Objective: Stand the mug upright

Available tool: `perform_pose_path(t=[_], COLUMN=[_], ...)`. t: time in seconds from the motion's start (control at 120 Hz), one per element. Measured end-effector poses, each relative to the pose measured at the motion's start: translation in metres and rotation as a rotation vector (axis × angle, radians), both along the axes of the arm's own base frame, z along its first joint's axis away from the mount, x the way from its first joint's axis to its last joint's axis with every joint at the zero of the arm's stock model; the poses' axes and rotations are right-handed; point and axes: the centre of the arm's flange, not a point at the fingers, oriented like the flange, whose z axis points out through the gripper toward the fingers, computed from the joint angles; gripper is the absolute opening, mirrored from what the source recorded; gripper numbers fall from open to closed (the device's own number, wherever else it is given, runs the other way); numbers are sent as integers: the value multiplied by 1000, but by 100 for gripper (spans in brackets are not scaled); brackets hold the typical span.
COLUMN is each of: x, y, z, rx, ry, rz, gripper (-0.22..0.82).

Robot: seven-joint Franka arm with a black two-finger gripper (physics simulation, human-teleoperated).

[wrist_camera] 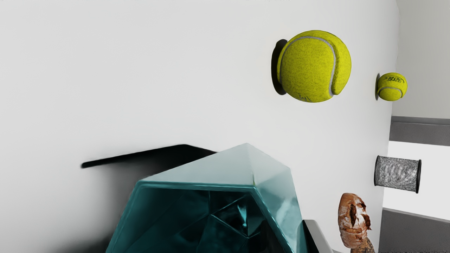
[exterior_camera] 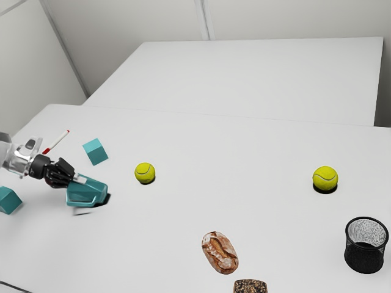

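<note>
Two tennis balls sit on the white surface: the near ball just beyond the mug, the far ball well apart toward the exterior view's right. The mug is tipped sideways at the claw, its open mouth facing the hand; whether it touches the surface I cannot tell. I cannot tell either whether the claw stands apart or is clamped on the mug's wall.

Bare surface separates the mug from the near ball, and a wide open stretch runs between the two balls. One teal block is near the mug with a red-tipped marker beside it; another block is at the exterior view's left edge. A bread loaf and a seeded loaf, cut off by the view's bottom edge, lie near each other. The black mesh bin stands upright near the exterior view's right edge.

The far ball bears dark lettering in the wrist view, not surely readable; the near ball has a faint mark, also unreadable.
</note>
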Motion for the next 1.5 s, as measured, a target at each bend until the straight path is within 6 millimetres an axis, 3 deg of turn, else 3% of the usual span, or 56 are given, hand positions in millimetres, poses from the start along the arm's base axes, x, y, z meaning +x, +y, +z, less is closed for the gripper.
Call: perform_pose_path(t=[0.092,0.167,0.358,0.45,0.633,1.033,1.133,1.358,1.5], x=[1,8,41,57,71,60,59,50,44], y=[-1,-10,-73,-105,-129,-235,-235,-191,-183], z=[4,28,95,111,120,95,89,81,72], rx=[4,24,176,317,584,871,920,959,965], ry=[-18,-64,-132,-114,-46,-25,-16,53,79], rz=[-10,-39,-241,-353,-473,-578,-543,-372,-302], gripper=[-13,-15,-16,-17,-17,-17,-17,-17,-17])
